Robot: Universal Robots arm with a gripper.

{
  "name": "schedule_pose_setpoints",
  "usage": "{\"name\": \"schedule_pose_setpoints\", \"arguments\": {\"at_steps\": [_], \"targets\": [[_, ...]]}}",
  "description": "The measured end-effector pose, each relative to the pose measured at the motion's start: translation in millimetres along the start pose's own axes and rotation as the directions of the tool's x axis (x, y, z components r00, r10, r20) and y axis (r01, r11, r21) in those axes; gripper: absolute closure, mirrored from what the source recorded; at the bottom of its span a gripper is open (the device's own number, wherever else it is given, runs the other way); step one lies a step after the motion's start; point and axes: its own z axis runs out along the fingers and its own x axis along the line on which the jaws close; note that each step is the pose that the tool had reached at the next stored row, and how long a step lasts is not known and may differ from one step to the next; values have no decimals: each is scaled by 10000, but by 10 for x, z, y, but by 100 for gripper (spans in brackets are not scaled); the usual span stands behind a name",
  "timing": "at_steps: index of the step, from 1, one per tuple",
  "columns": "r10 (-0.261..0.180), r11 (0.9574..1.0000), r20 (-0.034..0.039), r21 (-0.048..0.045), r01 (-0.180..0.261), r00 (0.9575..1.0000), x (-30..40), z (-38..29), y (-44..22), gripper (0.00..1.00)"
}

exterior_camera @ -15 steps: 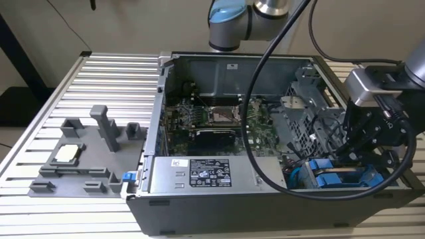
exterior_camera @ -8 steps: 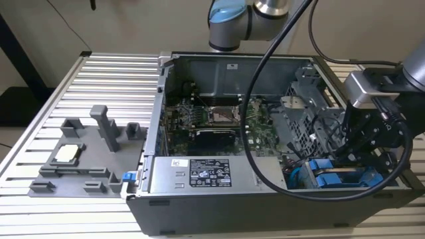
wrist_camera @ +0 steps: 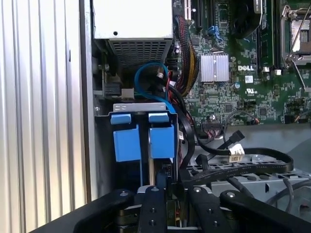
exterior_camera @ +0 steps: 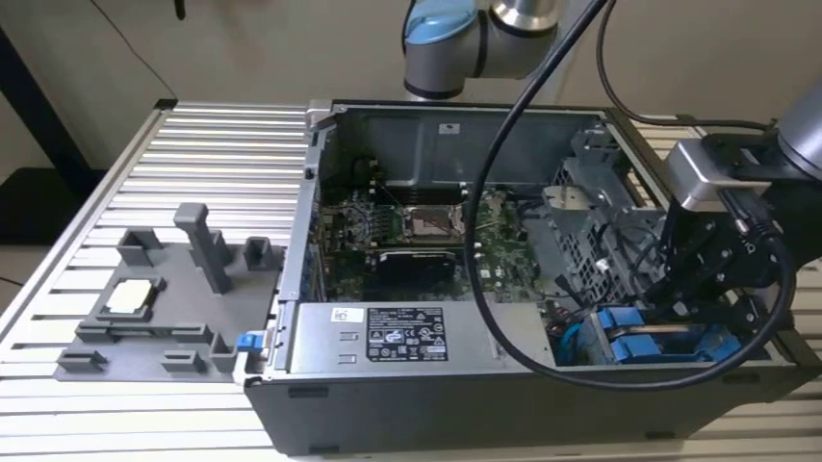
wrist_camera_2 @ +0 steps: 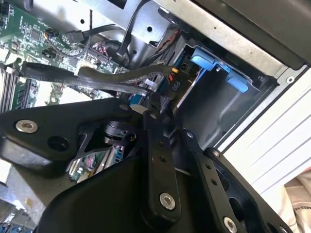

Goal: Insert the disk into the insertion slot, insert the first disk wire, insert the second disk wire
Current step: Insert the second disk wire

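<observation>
The gripper point(exterior_camera: 677, 306) reaches down into the case's near corner at the exterior view's right, its black fingers point(wrist_camera: 154, 204) close together on a wire connector point(wrist_camera_2: 171, 83). Just beyond, the disk point(wrist_camera: 145, 141) sits seated in the insertion slot point(wrist_camera: 141, 108), blue tabs showing.

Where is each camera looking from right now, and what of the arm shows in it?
Exterior view: off the arm, above the open computer case, seeing the whole case and the arm's wrist at that view's right.
First wrist view: on the arm, looking past the pincer at the blue tabs of the insertion slot and the circuit board.
Second wrist view: on the arm, close behind the pincer's linkage, facing the blue tabs.
Both wrist views share tabs and black cables.
</observation>
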Motion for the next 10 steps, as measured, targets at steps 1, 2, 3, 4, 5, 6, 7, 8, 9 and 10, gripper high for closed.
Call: {"name": "schedule_pose_setpoints", "arguments": {"at_steps": [1, 2, 3, 4, 5, 6, 7, 8, 9, 10], "targets": [[14, 10000, -3, -24, -14, 10000, 0, -17, 0, 76], [31, 10000, -6, -49, -31, 10000, -1, -38, 0, 76], [49, 10000, -5, -77, -49, 10000, -1, -62, 1, 76], [65, 9999, -6, -100, -65, 10000, -2, -89, 2, 76], [79, 9999, -6, -118, -79, 10000, -3, -113, 4, 76], [93, 9999, -6, -135, -93, 10000, -4, -139, 5, 76], [108, 9998, -7, -150, -108, 9999, -6, -167, 6, 76], [124, 9998, -6, -165, -124, 9999, -8, -196, 8, 76], [136, 9998, -6, -174, -136, 9999, -9, -224, 9, 76], [145, 9997, -5, -179, -145, 9999, -11, -252, 11, 76]]}}
